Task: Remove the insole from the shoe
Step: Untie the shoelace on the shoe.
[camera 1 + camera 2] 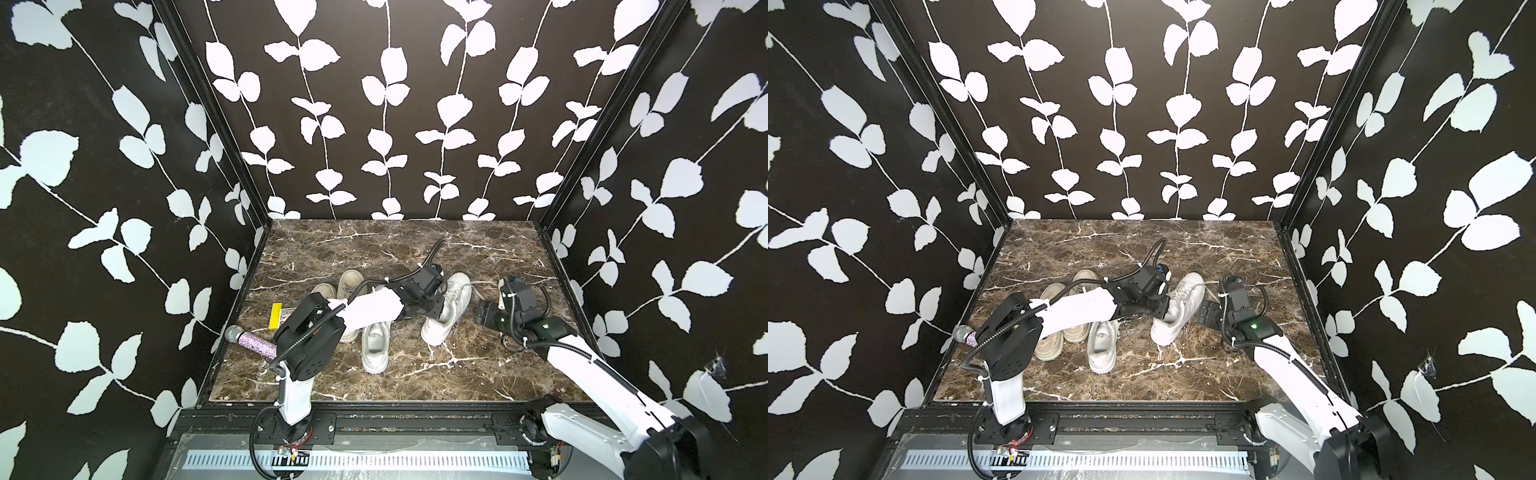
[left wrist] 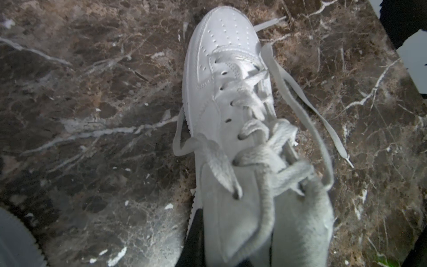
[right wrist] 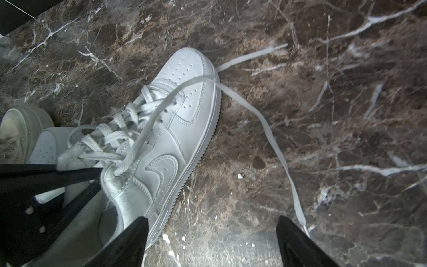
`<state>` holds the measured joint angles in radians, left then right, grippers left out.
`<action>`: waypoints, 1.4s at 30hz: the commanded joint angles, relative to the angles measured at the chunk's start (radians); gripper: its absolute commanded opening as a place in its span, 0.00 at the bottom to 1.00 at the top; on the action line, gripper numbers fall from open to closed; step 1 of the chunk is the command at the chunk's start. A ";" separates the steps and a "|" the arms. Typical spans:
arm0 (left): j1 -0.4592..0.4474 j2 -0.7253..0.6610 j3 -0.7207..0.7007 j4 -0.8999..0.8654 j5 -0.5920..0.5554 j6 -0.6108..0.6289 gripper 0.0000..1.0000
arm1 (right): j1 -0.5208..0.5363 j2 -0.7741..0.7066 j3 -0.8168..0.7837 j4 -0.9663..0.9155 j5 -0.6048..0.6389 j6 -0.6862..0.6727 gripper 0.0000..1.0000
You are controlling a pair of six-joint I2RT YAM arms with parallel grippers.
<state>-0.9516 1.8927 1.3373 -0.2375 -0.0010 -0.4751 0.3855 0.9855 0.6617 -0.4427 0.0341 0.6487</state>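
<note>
The task had barely got under way. No insole lay anywhere on the brown, white-veined marble tabletop (image 1: 374,257), so it was most likely still inside the white leather sneaker (image 1: 436,332). The grey-white tongue (image 2: 235,219) and the untied flat laces (image 3: 272,138) left the opening in sight from above.

What looked done was the securing of the shoe. The left gripper (image 1: 433,311) was pressed nearly together on the collar wall near the tongue, with one black finger (image 2: 196,231) outside the leather and the other out of sight (presumably inside). The right gripper (image 3: 211,222) stood spread wide and empty just beside the sneaker's outer flank near the heel. Whether its nearer finger touched the sole could not be told. What remained, by my reckoning, was to reach in, pinch the insole's heel edge and draw it out.

The sneaker sat right of centre on the tabletop, between the two grippers, apart from a second white sneaker (image 1: 376,345) and a beige pair (image 1: 351,282) to its left. Its long axis ran near to far, skewed slightly rightward, with the toe toward the back wall and the heel toward the robot.
</note>
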 commanded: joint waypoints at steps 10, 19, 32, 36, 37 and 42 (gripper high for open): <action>-0.069 -0.048 -0.003 0.079 0.087 -0.133 0.43 | 0.120 0.091 0.041 0.073 0.005 0.028 0.75; -0.049 -0.055 -0.018 0.072 0.035 -0.097 0.49 | 0.139 0.163 0.086 0.054 0.094 0.015 0.59; -0.037 -0.033 0.034 0.050 0.001 -0.030 0.48 | 0.147 0.269 0.127 0.072 0.094 0.008 0.34; -0.031 -0.036 0.037 0.041 -0.026 -0.024 0.41 | 0.148 0.253 0.124 0.037 0.135 0.004 0.22; -0.028 -0.035 0.036 0.041 -0.029 -0.024 0.38 | 0.148 0.247 0.122 0.025 0.149 0.003 0.20; -0.014 -0.032 0.032 0.026 -0.063 -0.021 0.24 | 0.148 0.217 0.101 -0.009 0.198 -0.006 0.12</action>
<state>-0.9939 1.8847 1.3525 -0.1780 0.0151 -0.4915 0.5369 1.2346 0.7677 -0.3817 0.1379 0.6418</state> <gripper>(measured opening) 0.254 0.133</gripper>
